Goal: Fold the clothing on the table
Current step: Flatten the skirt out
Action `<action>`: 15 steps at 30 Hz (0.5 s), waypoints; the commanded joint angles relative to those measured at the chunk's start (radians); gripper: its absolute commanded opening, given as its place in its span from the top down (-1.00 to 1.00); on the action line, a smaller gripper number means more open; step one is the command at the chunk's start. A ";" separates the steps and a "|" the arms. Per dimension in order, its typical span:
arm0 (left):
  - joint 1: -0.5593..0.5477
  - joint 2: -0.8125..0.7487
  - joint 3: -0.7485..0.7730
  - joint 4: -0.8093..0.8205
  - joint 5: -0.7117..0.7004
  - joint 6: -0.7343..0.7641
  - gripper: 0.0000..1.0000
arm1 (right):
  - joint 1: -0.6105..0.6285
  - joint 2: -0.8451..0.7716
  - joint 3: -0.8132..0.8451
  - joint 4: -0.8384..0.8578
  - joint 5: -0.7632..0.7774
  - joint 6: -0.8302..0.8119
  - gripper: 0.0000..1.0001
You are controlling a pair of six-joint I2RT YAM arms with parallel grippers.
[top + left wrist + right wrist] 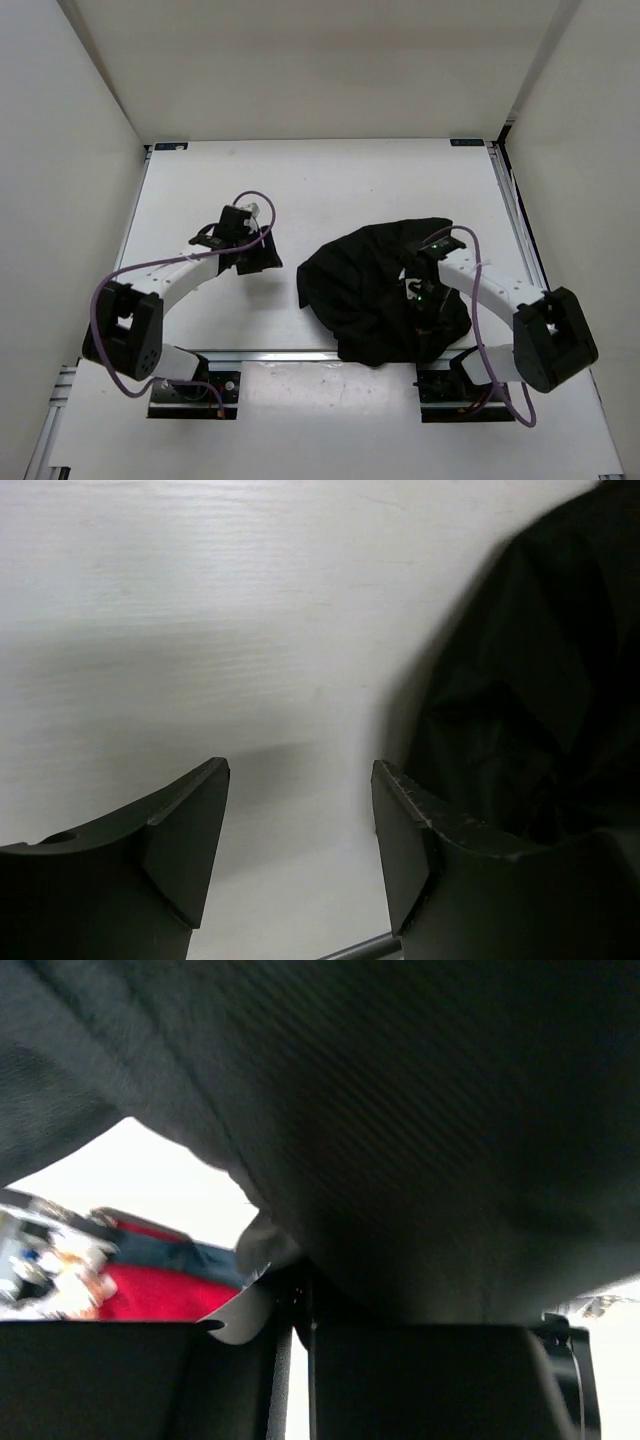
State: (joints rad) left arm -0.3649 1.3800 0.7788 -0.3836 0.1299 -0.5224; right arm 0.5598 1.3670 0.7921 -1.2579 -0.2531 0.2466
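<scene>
Lying crumpled on table (pixel 330 190), black clothing (pixel 365 295), right pincer (pixel 300 1305) pinching it

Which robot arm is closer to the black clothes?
Right. The right end effector is shut in the clothing, fabric draped over it. The left end effector is open over bare table beside the clothing's left edge, not touching.

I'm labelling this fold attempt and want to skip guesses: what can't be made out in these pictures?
- Top view: the right claw tips blend into the black clothing; garment type unclear, bunched up.
- Right wrist view: the clothing drapes across the lens, hiding the table; red and blue shapes at left are blurred.
- Left wrist view: the clothing is cut off by the right edge; the left claw base by the bottom edge.
</scene>
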 commanded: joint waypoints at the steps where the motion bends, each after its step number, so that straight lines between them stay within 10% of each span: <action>1: -0.019 0.060 0.109 0.063 0.117 -0.016 -0.40 | -0.067 -0.075 0.094 -0.029 0.052 0.059 0.96; 7: -0.124 0.336 0.435 0.240 0.413 -0.195 -0.38 | -0.245 -0.155 0.128 0.043 -0.008 0.063 0.98; 12: -0.161 0.511 0.419 0.619 0.536 -0.555 -0.42 | -0.218 -0.115 0.142 0.066 0.005 0.066 0.99; 15: -0.218 0.585 0.535 0.457 0.433 -0.490 -0.42 | -0.149 -0.091 0.154 0.065 0.034 0.086 1.00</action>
State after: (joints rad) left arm -0.5472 1.9240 1.2247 0.0780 0.5674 -0.9367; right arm 0.3645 1.2564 0.9081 -1.2060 -0.2367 0.3092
